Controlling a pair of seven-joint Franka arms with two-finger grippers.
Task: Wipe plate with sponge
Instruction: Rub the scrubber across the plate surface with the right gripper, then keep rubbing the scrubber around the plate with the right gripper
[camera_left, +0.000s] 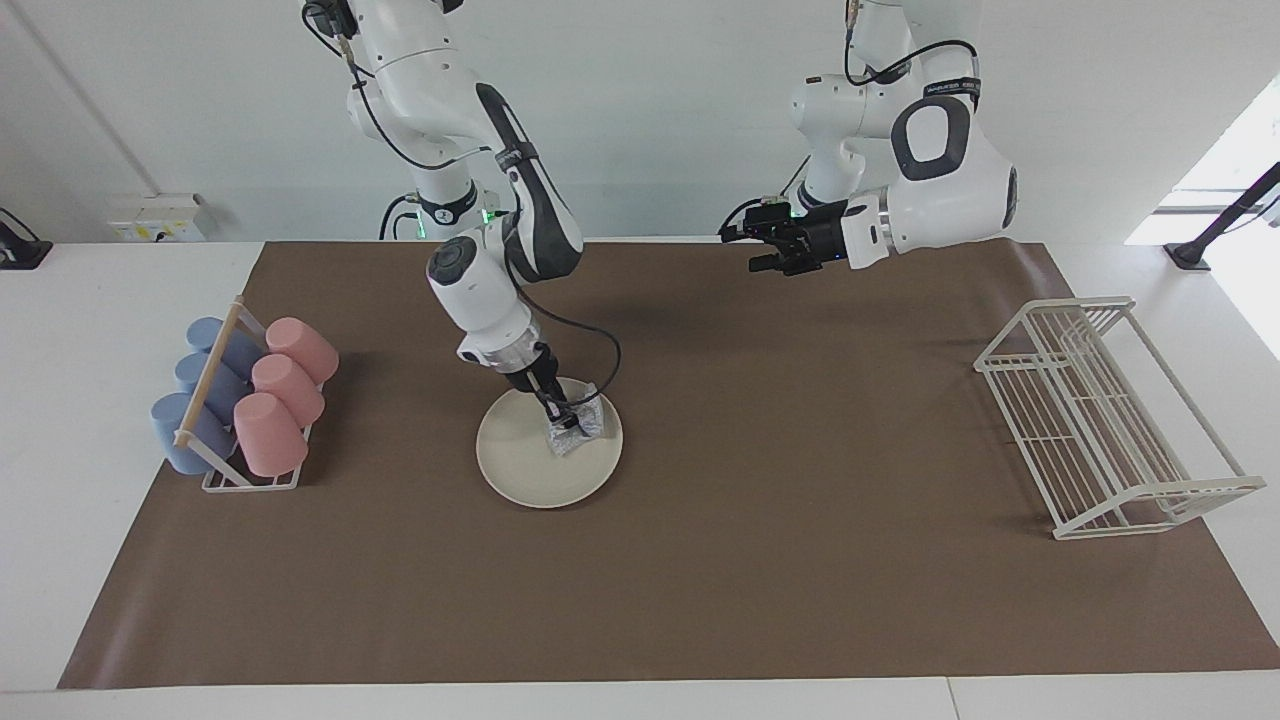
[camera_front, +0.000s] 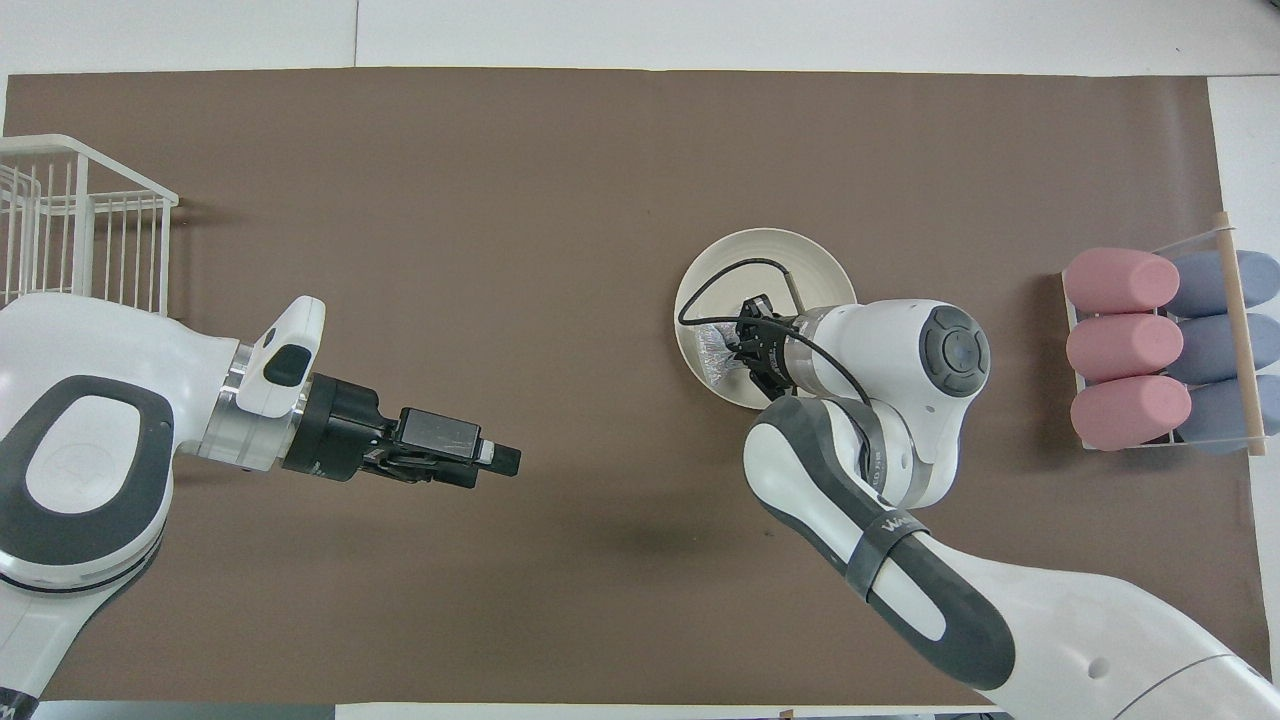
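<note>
The cream-white plate (camera_left: 520, 462) lies on the brown mat, toward the right arm's end of the table; it also shows in the overhead view (camera_front: 770, 255). My right gripper (camera_left: 568, 418) points down onto the plate and is shut on the silvery sponge (camera_left: 582, 428). The sponge rests on the plate's surface near the rim on the side toward the left arm's end, as the overhead view (camera_front: 712, 350) shows too. The right gripper (camera_front: 742, 345) and wrist cover part of the plate there. My left gripper (camera_left: 752, 265) waits in the air over the mat, open and empty, and also shows in the overhead view (camera_front: 505, 460).
A rack of pink and blue cups (camera_left: 245, 395) lying on their sides stands at the right arm's end of the mat. A white wire dish rack (camera_left: 1100, 420) stands at the left arm's end. The brown mat (camera_left: 800, 560) covers most of the table.
</note>
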